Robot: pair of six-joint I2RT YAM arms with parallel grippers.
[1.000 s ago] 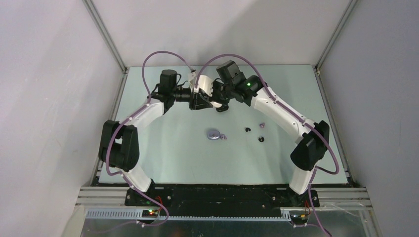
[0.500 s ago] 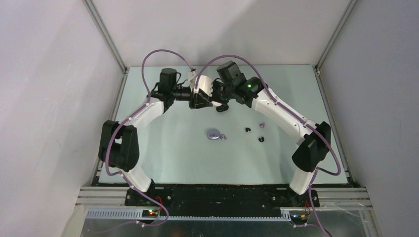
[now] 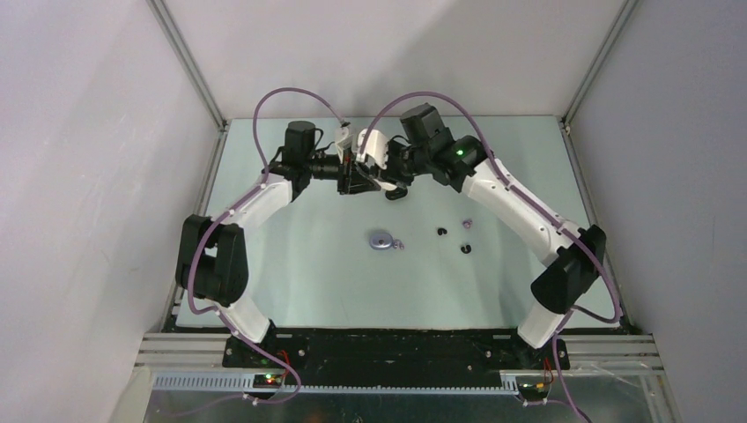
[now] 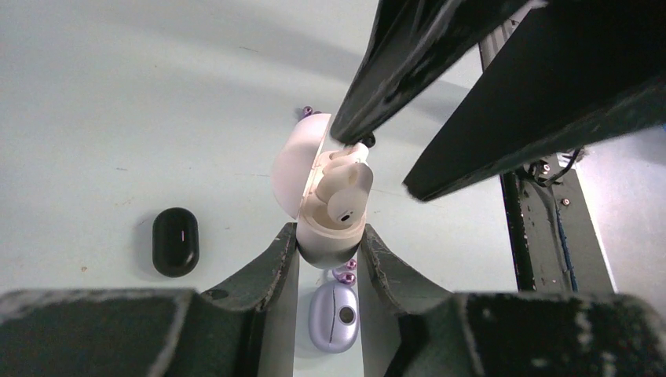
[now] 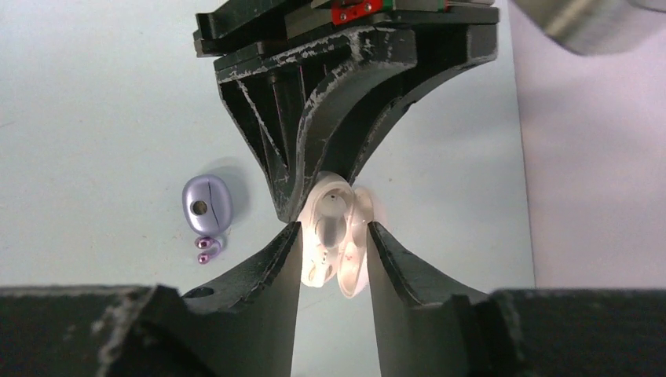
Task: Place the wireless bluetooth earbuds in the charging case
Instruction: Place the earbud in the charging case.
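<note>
My left gripper (image 4: 330, 236) is shut on the base of a white charging case (image 4: 334, 232) and holds it above the table with its lid (image 4: 297, 169) open. A white earbud (image 4: 345, 188) sits in the case. My right gripper (image 5: 334, 236) meets it from the other side, and its jaws are open at the case. In the top view the two grippers meet at the back centre (image 3: 374, 172). Lavender earbuds (image 3: 398, 245) lie by a lavender case (image 3: 380, 240). Black earbuds (image 3: 441, 232) lie to the right.
A shut black case (image 4: 175, 241) lies on the table just right of the held case. A second black bud (image 3: 466, 248) and a lone lavender bud (image 3: 467, 223) lie right of centre. Grey walls and metal rails enclose the table.
The right arm's elbow and forearm have swung out to the right, while its gripper stays at the white case. The left arm has not moved.
</note>
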